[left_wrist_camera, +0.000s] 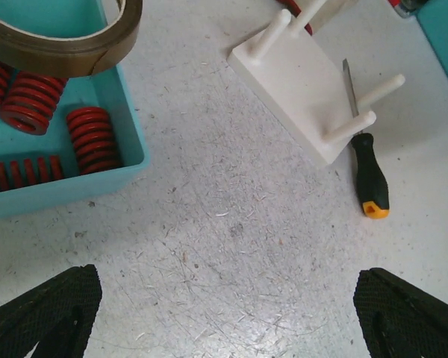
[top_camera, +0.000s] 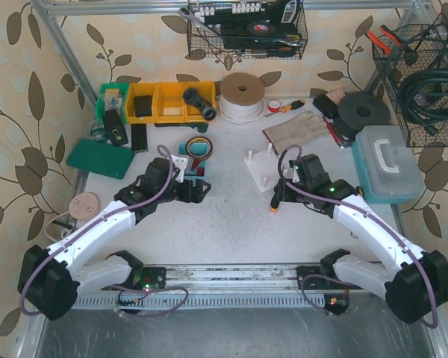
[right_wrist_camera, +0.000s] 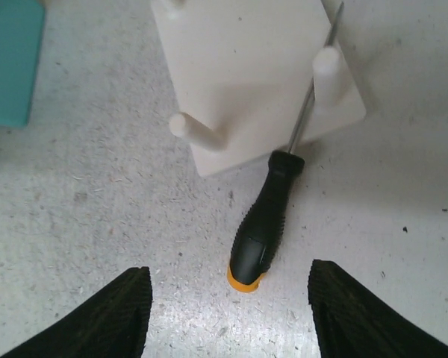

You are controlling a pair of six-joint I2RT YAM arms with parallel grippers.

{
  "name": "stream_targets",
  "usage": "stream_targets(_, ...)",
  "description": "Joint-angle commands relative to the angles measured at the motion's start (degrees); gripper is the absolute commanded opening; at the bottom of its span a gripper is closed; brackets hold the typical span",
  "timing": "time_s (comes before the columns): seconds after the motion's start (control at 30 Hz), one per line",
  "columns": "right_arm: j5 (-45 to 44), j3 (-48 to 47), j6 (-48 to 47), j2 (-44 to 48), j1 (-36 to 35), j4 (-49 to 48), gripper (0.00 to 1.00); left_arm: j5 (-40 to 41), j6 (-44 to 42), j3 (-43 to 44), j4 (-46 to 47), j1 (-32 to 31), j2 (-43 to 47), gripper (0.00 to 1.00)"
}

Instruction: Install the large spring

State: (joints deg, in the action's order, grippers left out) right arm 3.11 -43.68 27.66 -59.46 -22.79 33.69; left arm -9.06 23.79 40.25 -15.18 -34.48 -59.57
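Right gripper fingers sat nearest the lens, apart, nothing clamped, straddling the butt end of the screwdriver without touching it. Its shaft ran along the right side of the white peg base, possibly resting on the edge; hard to tell. Left gripper hung released, wide, over bare table, just near of the teal bin. The large spring lay in that bin with other red springs, under a tape roll. Pegs bare, so no install yet. Step looked like clearing the screwdriver. Next: grip the handle, shift it away, then the left arm reaches far-left into the bin.
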Motion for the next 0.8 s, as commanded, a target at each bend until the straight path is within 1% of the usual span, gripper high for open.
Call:
stream_targets(0.0, -10.7, 1.3, 3.5, -1.9, -3.5, -0.2, 0.58, 3.1, -4.1, 1.6, 4.1, -1.9, -1.8, 0.95)
stream_targets(0.17, -13.6, 3.5, 5.8, -4.7, -4.6, -4.5, 0.51, 4.7, -6.4, -3.6, 9.5, -2.5, -1.9, 0.95)
stream_targets(0.33, -15.6, 4.4, 8.1, -8.8, -5.8, -8.3, 0.48, 5.4, -10.5, -8.3, 14.9, -2.9, 1.3, 0.96)
stream_targets(0.4, -16.6, 5.2, 8.7, -9.9, -6.3, -10.5, 0.47, 6.6, -10.4, -8.8, 14.8, -2.9, 2.4, 0.98)
stream_targets(0.47, -16.2, 5.8, 9.2, -11.2, -6.4, -13.0, 0.46, 5.7, -10.6, -9.4, 15.8, -3.0, 3.2, 0.98)
stream_targets(0.53, -16.3, 5.6, 9.4, -13.0, -6.4, -14.2, 0.46, 6.4, -10.3, -10.1, 16.6, -2.9, 3.5, 0.98)
stream_targets(0.67, -19.0, 5.3, 10.0, -15.1, -6.5, -15.0, 0.43, 9.0, -10.8, -8.4, 12.8, -3.0, 3.5, 0.98)
stream_targets(0.77, -19.2, 5.4, 10.8, -17.0, -6.5, -16.9, 0.41, 10.1, -10.8, -9.3, 13.2, -3.0, 5.3, 0.98)
